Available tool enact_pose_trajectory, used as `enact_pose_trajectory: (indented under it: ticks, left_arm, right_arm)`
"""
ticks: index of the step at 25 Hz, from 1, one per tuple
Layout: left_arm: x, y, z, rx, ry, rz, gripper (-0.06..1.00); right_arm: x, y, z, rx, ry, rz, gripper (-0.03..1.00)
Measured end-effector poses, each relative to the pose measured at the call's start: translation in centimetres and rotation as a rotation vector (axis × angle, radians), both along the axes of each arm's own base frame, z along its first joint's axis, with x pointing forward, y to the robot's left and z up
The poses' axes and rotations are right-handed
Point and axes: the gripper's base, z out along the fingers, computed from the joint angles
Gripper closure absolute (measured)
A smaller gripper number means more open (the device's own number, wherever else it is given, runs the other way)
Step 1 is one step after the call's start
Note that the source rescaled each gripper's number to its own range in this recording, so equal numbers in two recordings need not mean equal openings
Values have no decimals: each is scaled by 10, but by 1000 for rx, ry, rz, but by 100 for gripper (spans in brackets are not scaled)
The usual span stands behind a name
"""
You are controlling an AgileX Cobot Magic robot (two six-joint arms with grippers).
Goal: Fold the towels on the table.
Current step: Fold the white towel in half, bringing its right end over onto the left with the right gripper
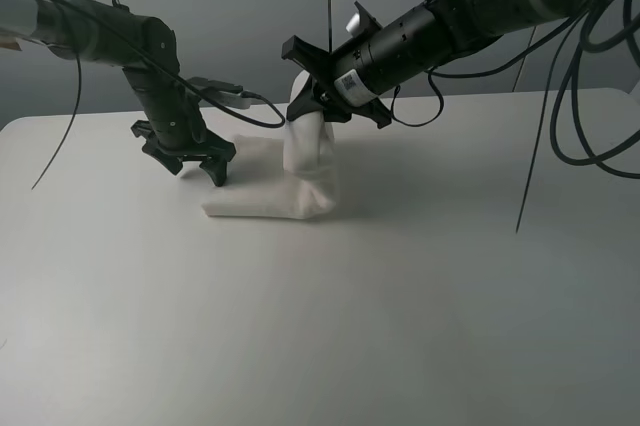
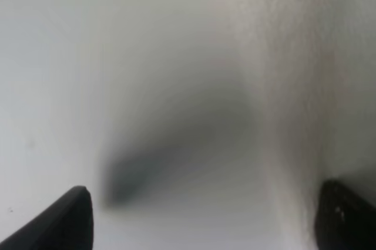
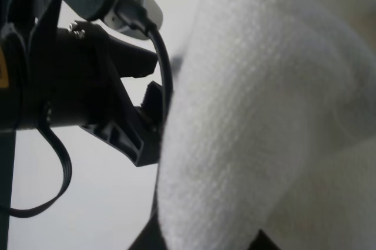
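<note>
The white terry towel (image 1: 262, 194) lies partly flat on the table (image 1: 320, 326), and one part of it is pulled up into a hanging column (image 1: 312, 151). My right gripper (image 1: 308, 104) is shut on the top of that raised part. In the right wrist view the towel (image 3: 264, 115) fills the right side of the picture and hides the fingers. My left gripper (image 1: 193, 168) hovers low and open at the towel's left edge. Its two fingertips (image 2: 59, 220) stand wide apart with nothing between them, and the towel (image 2: 294, 85) runs beside one of them.
Black cables (image 1: 580, 116) hang from the right arm over the table's right side. A cable (image 1: 235, 104) loops from the left wrist toward the raised towel. The left arm's wrist (image 3: 76, 97) sits close beside the lifted cloth.
</note>
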Motion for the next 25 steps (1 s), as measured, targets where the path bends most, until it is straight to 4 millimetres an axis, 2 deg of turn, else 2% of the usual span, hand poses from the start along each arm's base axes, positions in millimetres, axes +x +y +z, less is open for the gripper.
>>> enact_pose_trajectory:
  ticks: [8,13,18,25]
  left_arm:
    - [-1,-2,-9,-42,35,-18,-3]
    - [0,-2,-10,-49,42,-16,-3]
    - [0,-3,-10,-64,47,-14,-3]
    - [-2,-16,-8,-214,64,-34,-3]
  right_arm:
    - [-6,16,2,30,-36,20,93]
    - [-5,22,-17,32,0,8,93]
    - [-1,26,-24,81,-19,-4,93]
    - [0,27,-25,96,-32,-4,93]
